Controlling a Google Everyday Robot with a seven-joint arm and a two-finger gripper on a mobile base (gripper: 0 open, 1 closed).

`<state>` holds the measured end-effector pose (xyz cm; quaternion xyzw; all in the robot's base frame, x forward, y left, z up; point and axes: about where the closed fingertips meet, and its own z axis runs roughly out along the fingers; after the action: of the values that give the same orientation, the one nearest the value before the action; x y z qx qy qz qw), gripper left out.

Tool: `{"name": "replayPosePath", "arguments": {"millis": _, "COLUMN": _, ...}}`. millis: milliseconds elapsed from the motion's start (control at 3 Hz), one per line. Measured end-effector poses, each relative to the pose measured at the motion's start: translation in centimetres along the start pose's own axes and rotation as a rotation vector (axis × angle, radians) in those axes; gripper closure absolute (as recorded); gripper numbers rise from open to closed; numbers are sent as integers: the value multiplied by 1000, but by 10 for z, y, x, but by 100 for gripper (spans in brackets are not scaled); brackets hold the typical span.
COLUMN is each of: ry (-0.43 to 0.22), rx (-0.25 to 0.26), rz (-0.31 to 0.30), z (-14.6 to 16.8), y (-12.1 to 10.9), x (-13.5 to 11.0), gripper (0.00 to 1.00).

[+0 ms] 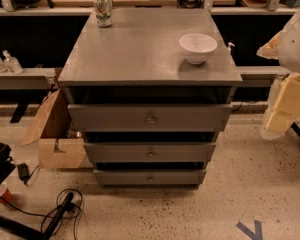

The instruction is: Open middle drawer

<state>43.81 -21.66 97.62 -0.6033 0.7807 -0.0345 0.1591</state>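
The grey cabinet (140, 49) stands in the middle of the camera view with three drawers stacked in its front. The middle drawer (115, 153) has a wide flat grey front and a small round brass knob (151, 154); its front is pushed in and none of its inside shows. The top drawer (110, 117) is above it and the lowest drawer (120, 177) is below it. My gripper is partly in view. Only white and beige parts of it show at the right edge, apart from the cabinet.
A white bowl (198, 47) and a can (103, 10) stand on the cabinet top. An open cardboard box (55, 139) sits on the floor left of the cabinet. Black cables (60, 211) lie at front left. Blue tape (252, 229) marks the floor at front right.
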Motion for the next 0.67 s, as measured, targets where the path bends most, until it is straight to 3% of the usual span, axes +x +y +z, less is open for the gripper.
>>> {"name": "replayPosePath", "arguments": {"millis": 667, "ry": -16, "rx": 4, "rz": -6, "z": 13, "y": -2, "x": -3, "gripper": 0}}
